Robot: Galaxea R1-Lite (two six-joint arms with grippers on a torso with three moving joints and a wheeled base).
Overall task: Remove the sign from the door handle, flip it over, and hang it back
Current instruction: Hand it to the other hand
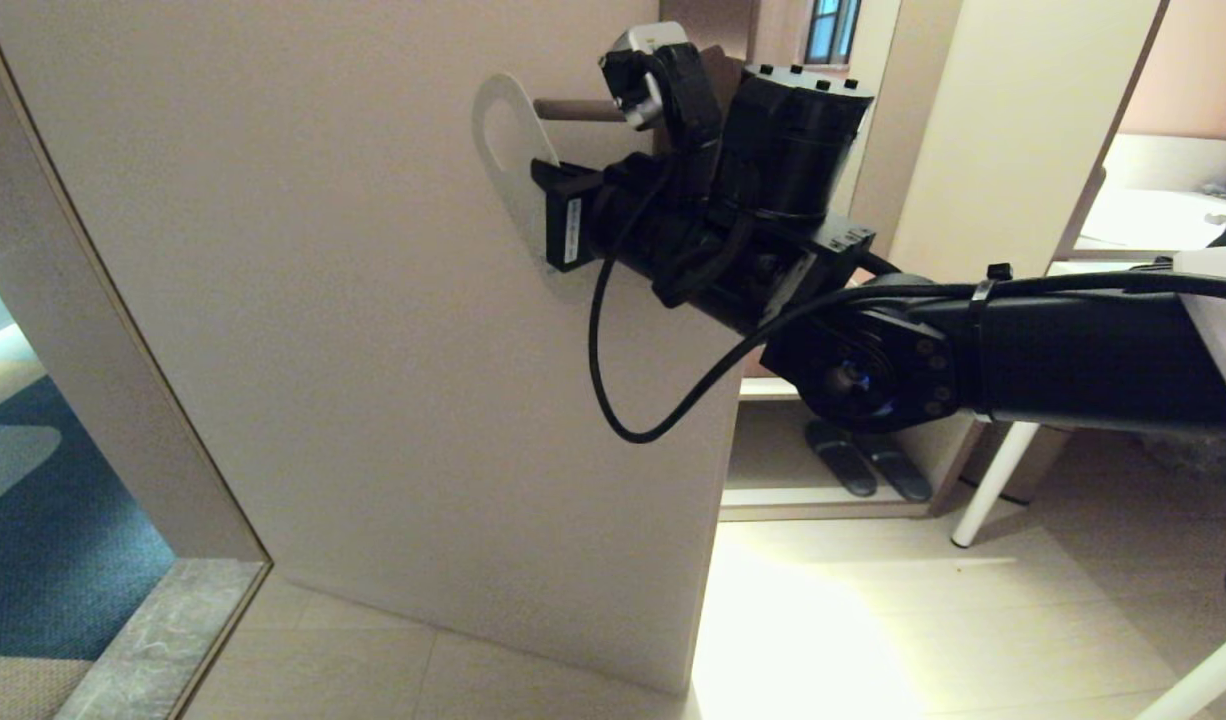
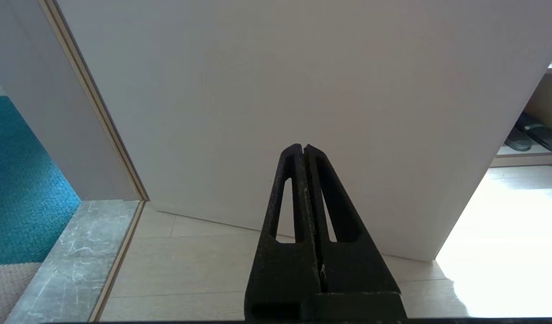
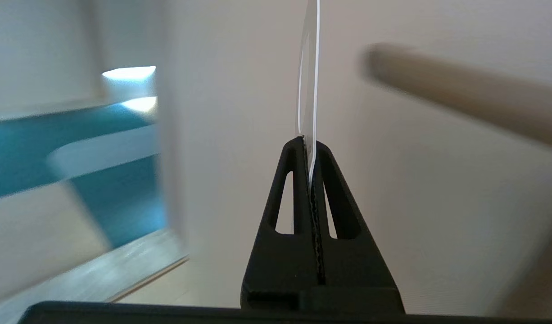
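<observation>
Sign, off-white face showing, is clamped edge-on in the right gripper just off the door handle tip, its oval hole unthreaded. Judging by that, rehanging is in hand: the hole must slide over the handle's tip. Left gripper sits clenched and empty, low before the door.

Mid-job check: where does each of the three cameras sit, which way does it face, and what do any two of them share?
Head view: on the robot's head, facing forward and down at the door; right arm reaches in, right end effector pinching the sign beside the door handle.
Left wrist view: behind the shut left end effector, low, facing the door's lower part.
Right wrist view: behind the fingers, sign edge-on.
Shared: head and right wrist views both show sign, handle, door.
</observation>
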